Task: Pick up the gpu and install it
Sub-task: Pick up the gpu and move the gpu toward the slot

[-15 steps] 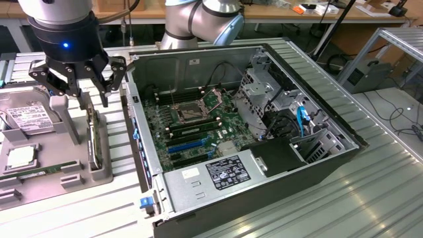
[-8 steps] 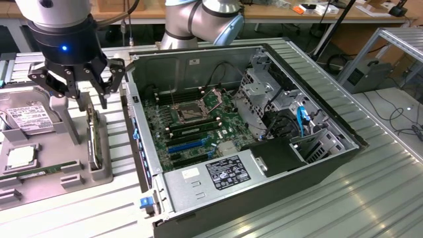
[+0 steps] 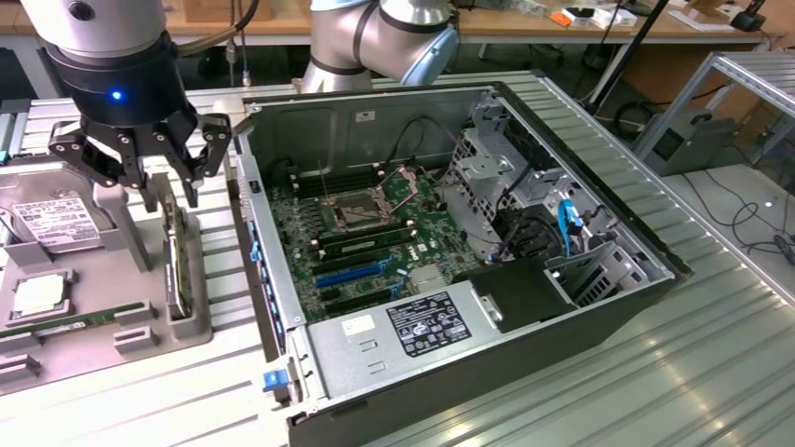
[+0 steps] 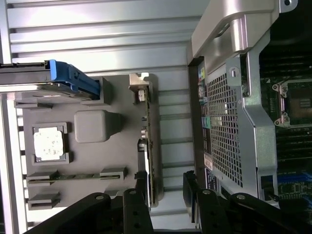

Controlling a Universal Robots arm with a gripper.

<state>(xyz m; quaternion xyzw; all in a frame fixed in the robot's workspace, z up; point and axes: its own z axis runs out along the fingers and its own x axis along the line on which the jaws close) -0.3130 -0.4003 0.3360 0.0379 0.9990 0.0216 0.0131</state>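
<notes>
You're working over a ribbed metal table (image 3: 695,372), with the open computer case (image 3: 372,121) at centre and a grey tray (image 3: 93,303) at its nine o'clock. The gpu (image 3: 178,270) (image 4: 152,126) stands on edge in the tray, along the side nearest the case. The gripper (image 3: 171,191) (image 4: 165,183) hangs just above it, fingers spread and holding nothing; in the wrist view the card's edge lines up between them.

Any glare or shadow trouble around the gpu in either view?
Exterior view: light streaks glare on the ribbed table at that view's right, while the gpu sits in even light with no glare. Wrist view: the table slats wash out bright and the case corner glints; the fingers read as dark shapes beside the lit gpu edge.
</notes>
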